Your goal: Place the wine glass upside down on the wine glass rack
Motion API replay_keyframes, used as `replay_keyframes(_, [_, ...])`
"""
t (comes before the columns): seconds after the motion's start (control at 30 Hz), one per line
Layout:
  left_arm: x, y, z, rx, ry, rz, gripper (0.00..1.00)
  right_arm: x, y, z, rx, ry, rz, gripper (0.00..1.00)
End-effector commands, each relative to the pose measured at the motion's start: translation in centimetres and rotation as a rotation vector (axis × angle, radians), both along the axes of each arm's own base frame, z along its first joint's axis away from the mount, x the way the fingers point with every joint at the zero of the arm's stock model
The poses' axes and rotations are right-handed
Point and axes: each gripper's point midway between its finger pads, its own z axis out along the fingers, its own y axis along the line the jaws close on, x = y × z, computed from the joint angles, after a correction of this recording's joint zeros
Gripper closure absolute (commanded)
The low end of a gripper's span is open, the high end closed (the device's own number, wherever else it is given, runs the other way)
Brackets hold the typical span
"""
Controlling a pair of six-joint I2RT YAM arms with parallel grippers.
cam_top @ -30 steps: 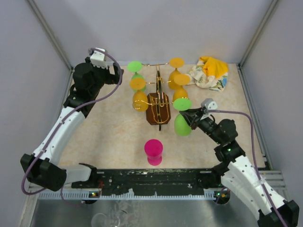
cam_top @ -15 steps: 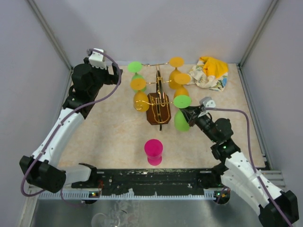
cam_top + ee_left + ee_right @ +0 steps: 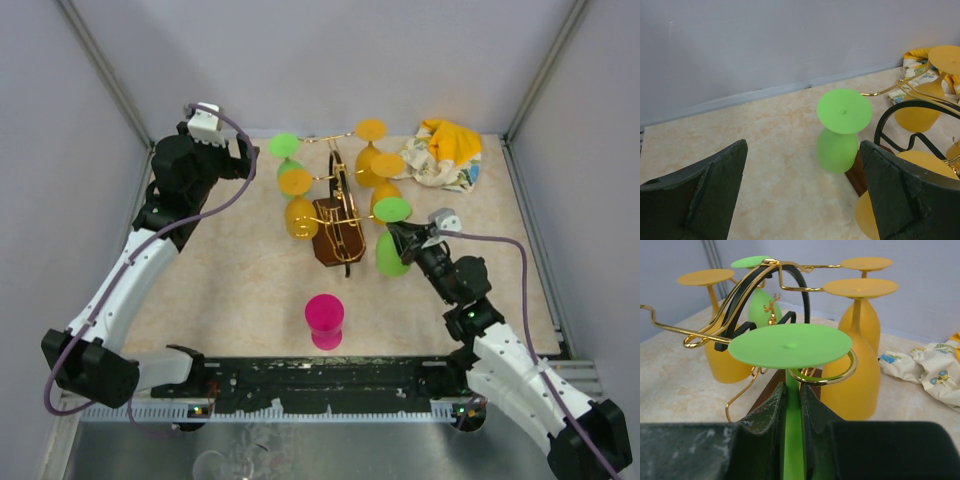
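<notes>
One green glass (image 3: 790,345), upside down, stem pinched in the right gripper (image 3: 792,396), foot just over a curled arm of the rack (image 3: 338,226); left gripper (image 3: 243,157) spread wide, far left of it.

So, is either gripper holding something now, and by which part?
The right gripper holds the green wine glass by its stem. The left gripper is open and empty.
</notes>
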Motion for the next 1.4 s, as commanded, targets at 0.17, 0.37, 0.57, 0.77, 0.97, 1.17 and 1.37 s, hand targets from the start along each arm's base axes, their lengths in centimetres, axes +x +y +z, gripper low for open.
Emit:
replay_keyframes(0.17, [-0.1, 0.3, 1.3, -0.015, -0.042, 0.004, 0.01, 1.3, -2.5, 1.9, 0.082, -0.065, -0.157, 1.0])
replay_keyframes(0.37, [0.0, 0.2, 1.2, -0.016, -0.043, 0.001, 0.01, 1.4, -3.2, 1.8, 0.101, -0.089, -0.193, 1.0])
replay_keyframes(0.57, [0.1, 0.1, 1.3, -0.019, -0.046, -0.003, 0.01, 0.6, -4.2, 2.1, 0.09, -0.095, -0.223, 1.0])
replay_keyframes(0.77, [0.0, 0.0, 1.2, -0.024, -0.043, -0.008, 0.01, -0.2, -4.9, 2.2, 0.06, -0.098, -0.235, 1.0])
replay_keyframes(0.97, [-0.2, 0.2, 1.4, -0.023, -0.046, -0.004, 0.01, 0.1, -4.9, 1.0, 0.053, -0.068, -0.242, 1.0])
replay_keyframes(1.17, [-0.2, 0.3, 1.4, -0.021, -0.045, -0.001, 0.01, 0.5, -5.2, 0.2, 0.066, -0.048, -0.269, 1.0])
replay_keyframes(1.37, [0.0, 0.2, 1.1, -0.021, -0.041, -0.002, 0.01, 0.7, -6.2, 0.0, 0.101, -0.052, -0.326, 1.0])
